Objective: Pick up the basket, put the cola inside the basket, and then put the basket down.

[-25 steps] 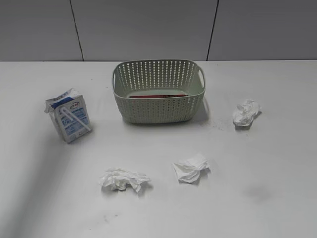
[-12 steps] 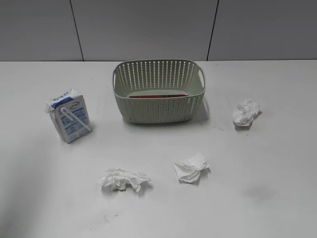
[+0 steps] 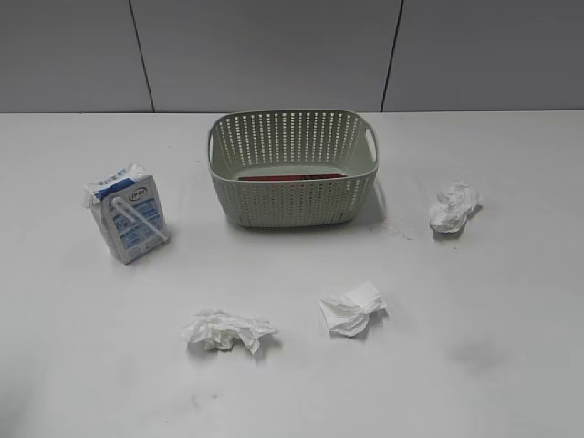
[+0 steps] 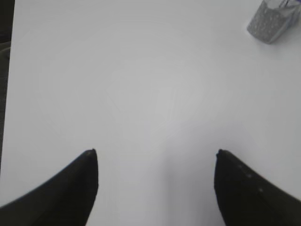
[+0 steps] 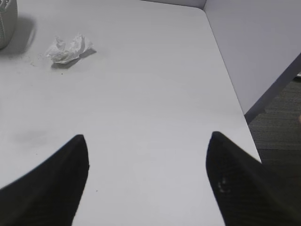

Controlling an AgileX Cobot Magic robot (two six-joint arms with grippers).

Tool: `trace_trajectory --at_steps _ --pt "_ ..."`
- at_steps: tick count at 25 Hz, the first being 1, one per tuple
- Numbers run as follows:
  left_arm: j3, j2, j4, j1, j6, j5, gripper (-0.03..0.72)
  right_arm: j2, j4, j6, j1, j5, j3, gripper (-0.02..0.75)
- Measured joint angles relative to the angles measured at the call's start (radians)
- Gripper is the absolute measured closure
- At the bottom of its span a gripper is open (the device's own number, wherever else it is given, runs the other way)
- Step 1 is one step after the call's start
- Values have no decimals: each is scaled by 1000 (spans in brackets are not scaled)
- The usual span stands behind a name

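Observation:
The pale sage-green basket (image 3: 292,196) stands on the white table at the back centre. A strip of the red cola can (image 3: 292,176) shows lying inside it, above the front wall. Neither gripper shows in the exterior view. In the left wrist view my left gripper (image 4: 155,153) is open and empty over bare table. In the right wrist view my right gripper (image 5: 148,136) is open and empty over bare table near the table's right edge. A sliver of the basket (image 5: 5,21) shows at that view's top left corner.
A blue-and-white drink carton (image 3: 128,214) with a straw stands left of the basket; it also shows in the left wrist view (image 4: 273,21). Crumpled tissues lie at the right (image 3: 453,206), front centre (image 3: 351,308) and front left (image 3: 226,330). The right one shows in the right wrist view (image 5: 68,48).
A faint shadow at the table's left front has faded away. The basket, can, carton and tissues have not moved.

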State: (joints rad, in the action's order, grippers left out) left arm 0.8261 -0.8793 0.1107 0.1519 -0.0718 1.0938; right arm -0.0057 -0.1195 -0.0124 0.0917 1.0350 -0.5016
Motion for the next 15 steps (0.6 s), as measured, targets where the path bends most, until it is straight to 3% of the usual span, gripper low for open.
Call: trace_trajectory --at_steps 8,15 --pt "-296 302 -13 0 -4 -32 104 0 0 0 0 0 0 148" --pt "-341 560 -27 0 -6 -15 104 0 0 0 0 0 0 148"
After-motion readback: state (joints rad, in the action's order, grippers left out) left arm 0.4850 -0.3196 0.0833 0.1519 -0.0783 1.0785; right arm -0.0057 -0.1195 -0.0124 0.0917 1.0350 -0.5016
